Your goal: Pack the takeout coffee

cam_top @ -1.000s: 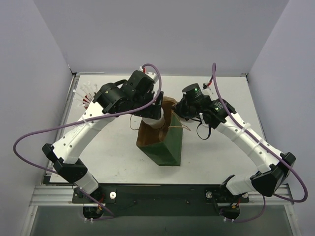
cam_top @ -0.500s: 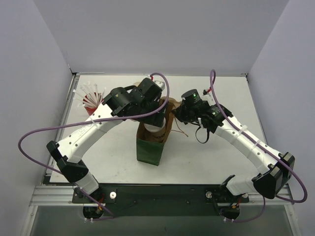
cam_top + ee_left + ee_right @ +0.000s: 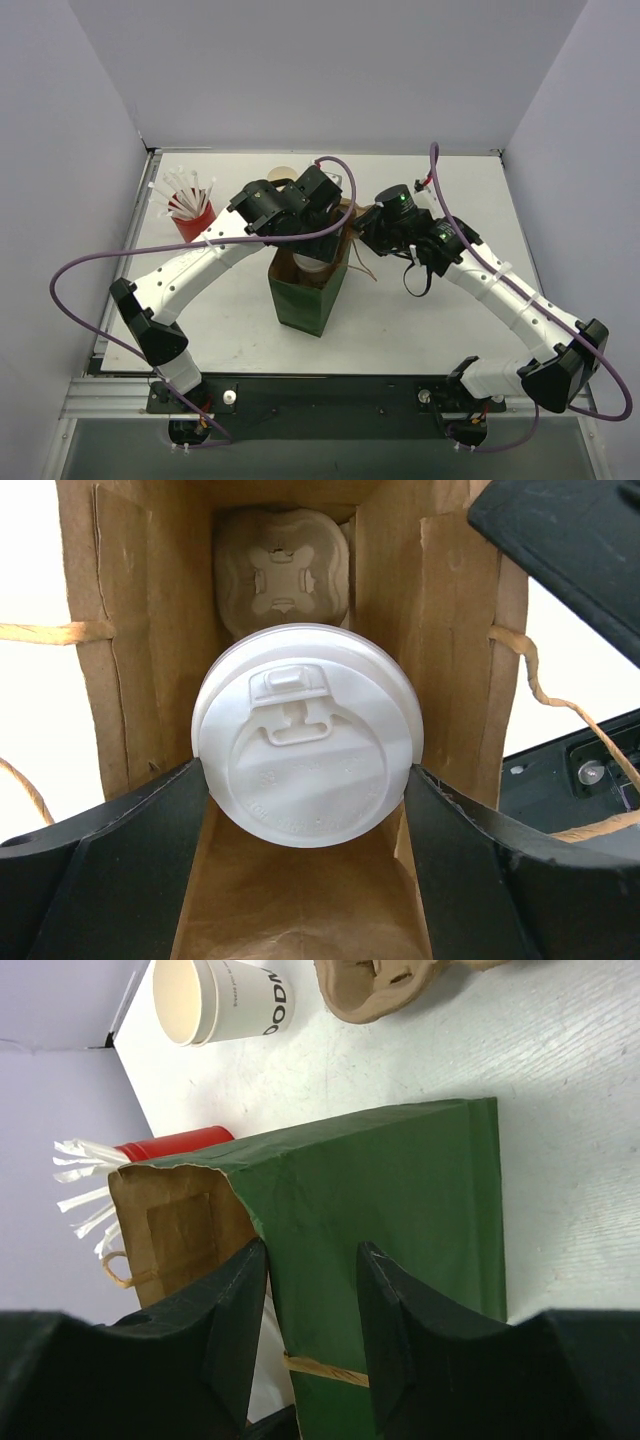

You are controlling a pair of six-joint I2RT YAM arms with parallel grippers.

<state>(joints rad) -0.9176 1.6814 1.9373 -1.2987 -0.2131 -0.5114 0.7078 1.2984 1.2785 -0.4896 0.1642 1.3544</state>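
Note:
The takeout coffee point(image 3: 305, 735), a white cup under a round white lid, sits inside the mouth of the green-and-brown paper bag point(image 3: 305, 295). My left gripper point(image 3: 307, 770) is shut on the cup just below the lid, one finger on each side, and reaches down into the bag point(image 3: 455, 630). In the top view the left gripper point(image 3: 318, 250) covers the bag's mouth. My right gripper point(image 3: 312, 1255) is at the bag's right rim point(image 3: 400, 1190), with the green wall and a twine handle point(image 3: 320, 1370) between its fingers. It also shows in the top view point(image 3: 362, 225).
A pulp cup carrier point(image 3: 280, 570) shows deep in the bag beyond the lid. Another carrier point(image 3: 385, 980) and a lidless white cup point(image 3: 215, 1000) are on the table behind the bag. A red cup of white straws point(image 3: 192, 215) stands at the back left.
The bag went from leaning to upright and shifted left. My left gripper lowered the coffee into the bag's mouth. My right gripper stayed at the rim and opened slightly.

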